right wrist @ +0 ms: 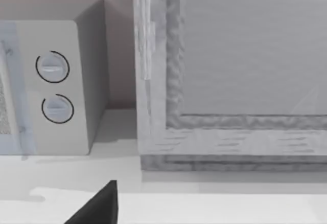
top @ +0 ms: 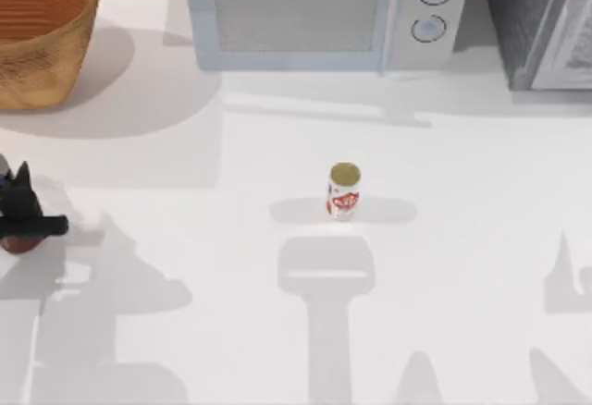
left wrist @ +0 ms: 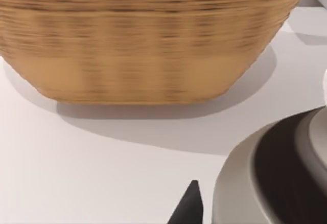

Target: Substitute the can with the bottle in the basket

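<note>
Can [top: 344, 191] upright mid-tabletop [top: 462, 239], outside basket [top: 37, 44] — likely light, rigid, slick; grip mid-body. Left hand [top: 20, 203] at left edge, over bottle [top: 18, 241] — grip state can't tell.

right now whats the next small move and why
Probably lift the left pincer and what looks like the bottle beneath it at the table's left edge, then carry it toward the basket at the far left corner. The can stands upright alone mid-table, already outside the basket, so placing the bottle seems to be what remains.
</note>
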Robot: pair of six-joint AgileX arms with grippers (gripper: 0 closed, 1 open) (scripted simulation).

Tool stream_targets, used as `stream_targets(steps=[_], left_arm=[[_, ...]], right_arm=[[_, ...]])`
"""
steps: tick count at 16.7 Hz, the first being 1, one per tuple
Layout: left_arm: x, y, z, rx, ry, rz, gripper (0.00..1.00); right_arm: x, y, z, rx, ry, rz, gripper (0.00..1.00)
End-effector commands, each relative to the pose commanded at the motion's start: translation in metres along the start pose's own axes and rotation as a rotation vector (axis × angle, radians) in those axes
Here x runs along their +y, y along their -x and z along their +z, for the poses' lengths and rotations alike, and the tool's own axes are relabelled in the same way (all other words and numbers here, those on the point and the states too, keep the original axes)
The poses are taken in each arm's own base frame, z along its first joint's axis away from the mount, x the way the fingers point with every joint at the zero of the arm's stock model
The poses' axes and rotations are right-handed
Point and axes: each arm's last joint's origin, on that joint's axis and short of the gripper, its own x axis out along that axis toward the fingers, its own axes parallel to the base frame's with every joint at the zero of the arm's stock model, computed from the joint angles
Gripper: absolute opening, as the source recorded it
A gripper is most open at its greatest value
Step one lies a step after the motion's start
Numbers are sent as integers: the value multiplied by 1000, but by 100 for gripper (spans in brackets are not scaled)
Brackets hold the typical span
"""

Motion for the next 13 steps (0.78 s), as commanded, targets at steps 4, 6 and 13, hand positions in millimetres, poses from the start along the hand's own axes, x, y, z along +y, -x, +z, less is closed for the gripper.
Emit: stream_targets(steps=[4, 6, 13], left_arm=[[0, 0, 0, 0, 0, 0, 0], [0, 0, 0, 0, 0, 0, 0], [0, 0, 0, 0, -1, 1, 0]], right_arm=[[0, 0, 0, 0, 0, 0, 100], [0, 0, 0, 0, 0, 0, 100], [0, 0, 0, 0, 0, 0, 100]])
